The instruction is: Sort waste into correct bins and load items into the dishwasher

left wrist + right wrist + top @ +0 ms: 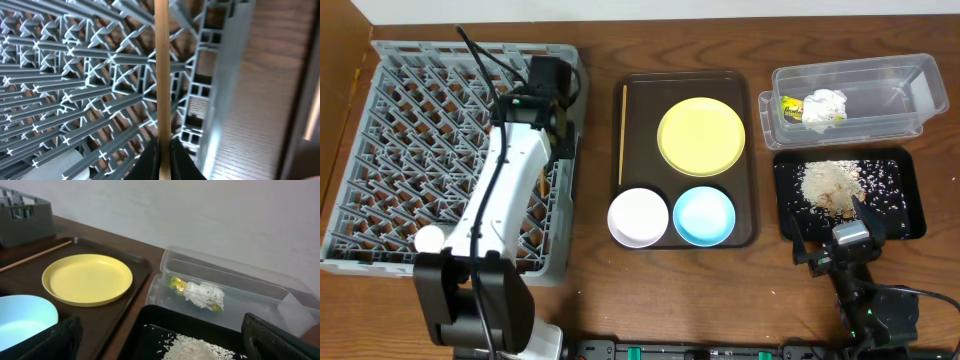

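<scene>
Wooden chopstick in left pincer, grey lattice rack

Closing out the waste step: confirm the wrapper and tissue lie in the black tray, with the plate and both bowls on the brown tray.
Not quite. The wrapper and tissue lie in the clear tub, not the black tray; the overhead view shows it. The plate, white bowl and blue bowl are on the brown tray.
</scene>
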